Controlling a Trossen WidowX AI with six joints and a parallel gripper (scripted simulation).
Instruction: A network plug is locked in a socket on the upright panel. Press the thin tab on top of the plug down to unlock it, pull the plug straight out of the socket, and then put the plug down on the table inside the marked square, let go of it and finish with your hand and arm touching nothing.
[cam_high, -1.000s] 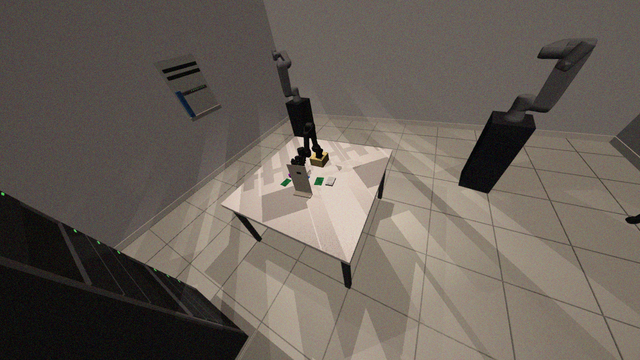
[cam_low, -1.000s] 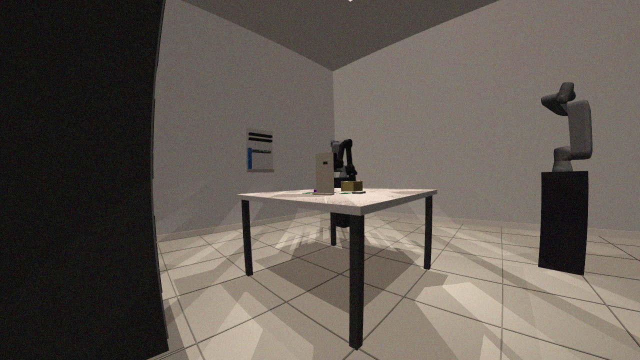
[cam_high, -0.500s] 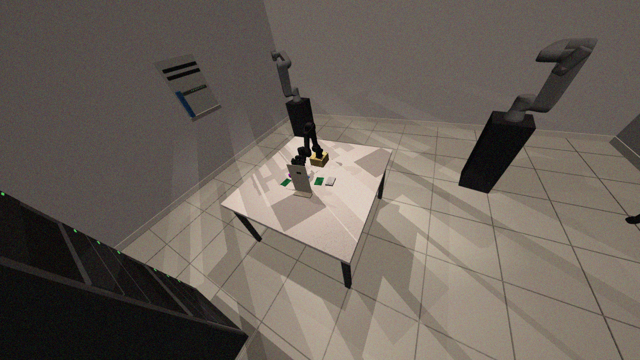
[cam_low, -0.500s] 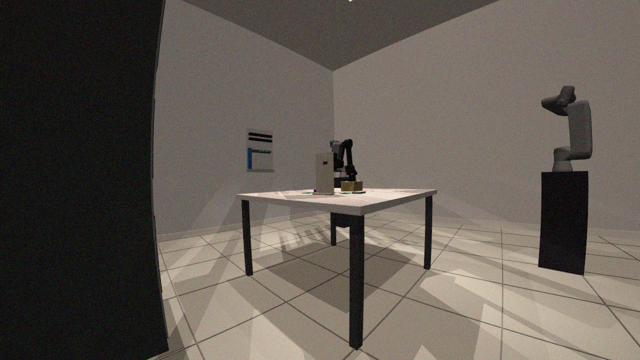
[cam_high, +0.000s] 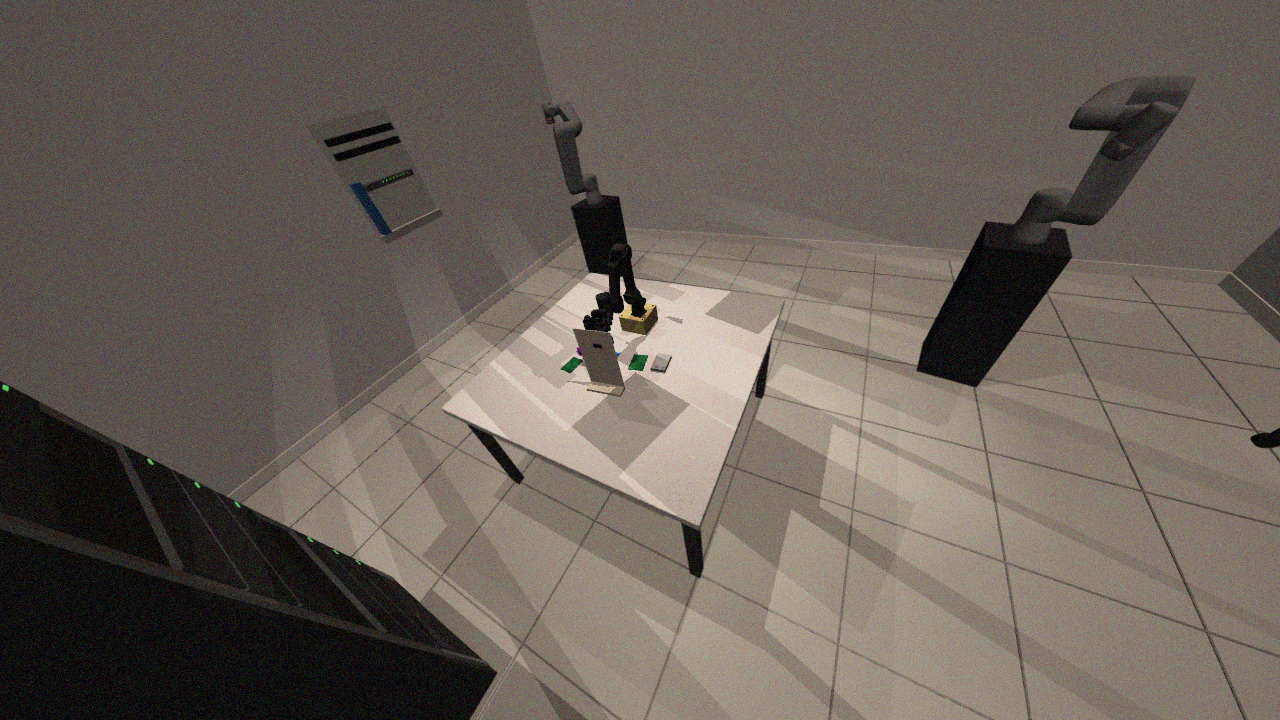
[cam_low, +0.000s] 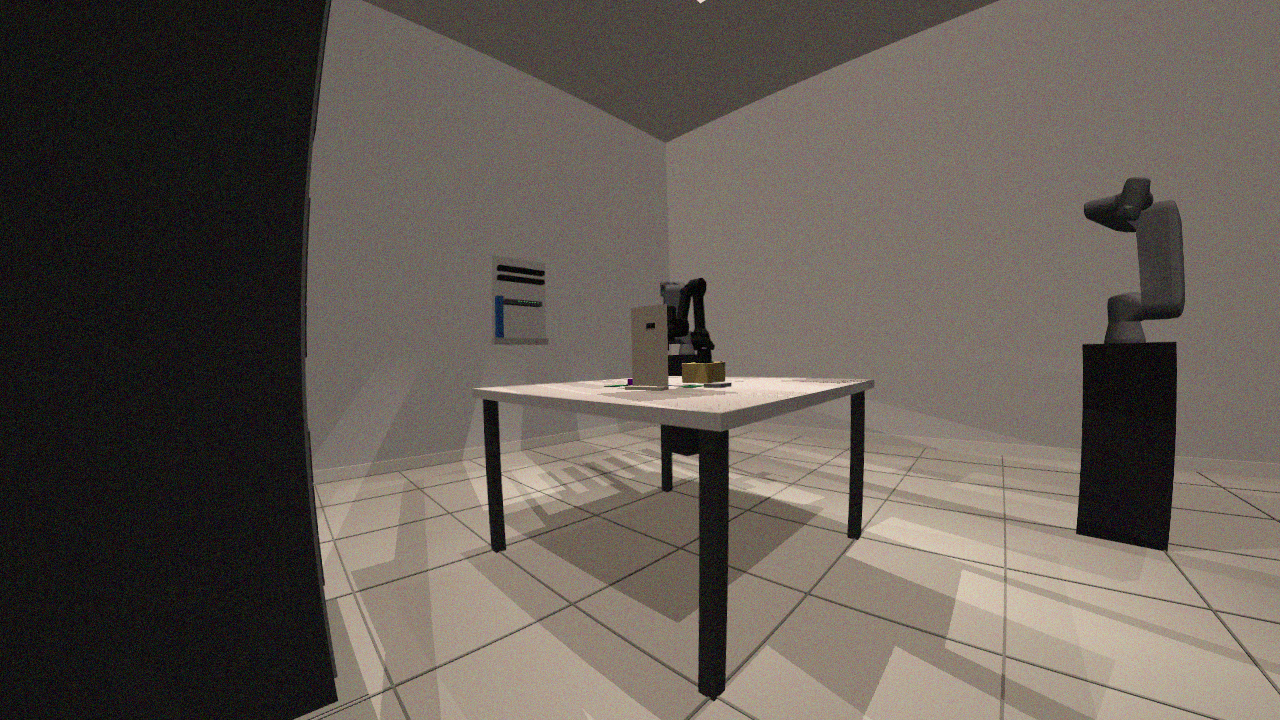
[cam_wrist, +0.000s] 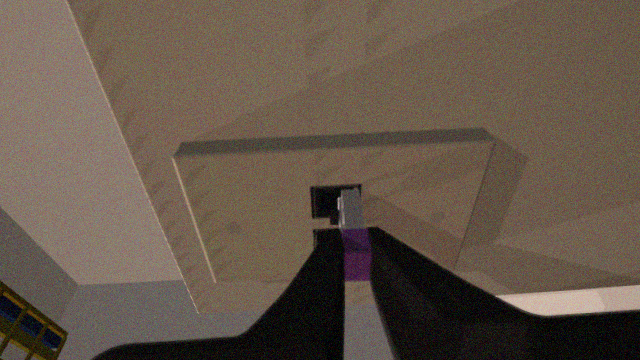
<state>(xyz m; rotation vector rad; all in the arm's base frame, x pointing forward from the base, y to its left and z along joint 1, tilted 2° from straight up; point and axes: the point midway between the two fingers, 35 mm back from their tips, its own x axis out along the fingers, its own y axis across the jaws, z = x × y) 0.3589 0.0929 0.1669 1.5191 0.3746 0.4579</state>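
Observation:
The beige upright panel (cam_high: 601, 368) (cam_low: 648, 358) (cam_wrist: 425, 75) has a raised plate with a dark socket (cam_wrist: 321, 201) in the wrist view. My gripper (cam_wrist: 352, 240) is shut on the plug's purple rear part (cam_wrist: 357, 265), one black finger on each side. The plug's grey front (cam_wrist: 352, 212) points at the right part of the socket opening. A light thin strip shows along its left side. Whether its tip is still inside the opening I cannot tell. In the top and exterior views the panel hides the plug and fingertips. I cannot make out the marked square.
On the table (cam_high: 537, 411) (cam_low: 581, 400) lie a green piece (cam_high: 571, 364), another green piece (cam_high: 638, 361), a grey flat block (cam_high: 660, 362) and a small purple thing (cam_low: 630, 381). The arm's yellow base box (cam_high: 637, 319) (cam_low: 703, 371) stands behind the panel.

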